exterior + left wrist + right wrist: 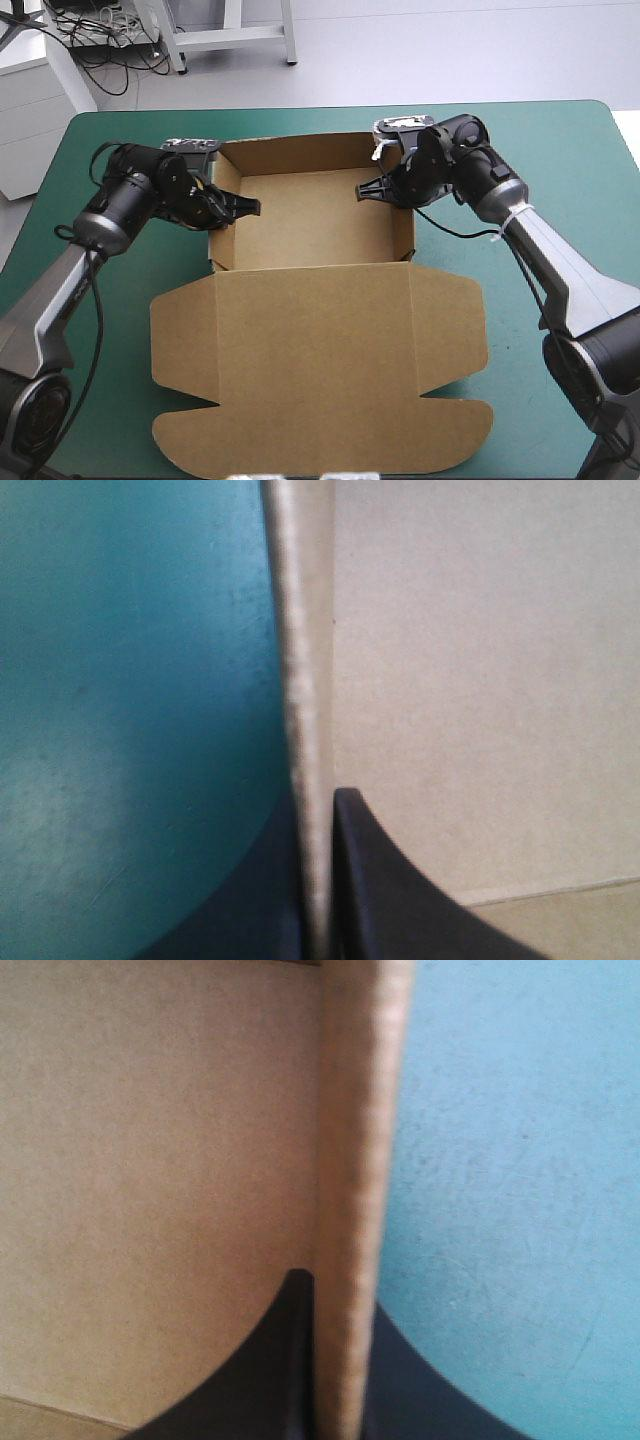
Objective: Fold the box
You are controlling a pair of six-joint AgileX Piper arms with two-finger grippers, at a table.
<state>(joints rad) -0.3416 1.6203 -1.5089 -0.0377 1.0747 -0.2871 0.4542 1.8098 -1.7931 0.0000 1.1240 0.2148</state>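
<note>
Box (310,300) sits mid tabletop (560,160), the teal-green cover showing on every side of it. Form is an open tray with walls raised and the mouth facing up. The lid slopes down from the top of the tray's near wall, reaching toward the near edge, its side flaps spread wide.

The tray's long axis runs left to right, parallel with the far edge. Tray and lid together run far to near.

Left gripper (240,208) is clamped on the tray's left wall. Its wrist view shows the wall's edge pinched between the black fingers, brown board on one side and cover on the other. Right gripper (372,190) is clamped likewise on the right wall, one finger inside the tray and one outside. The two grippers face each other across the tray.
</note>
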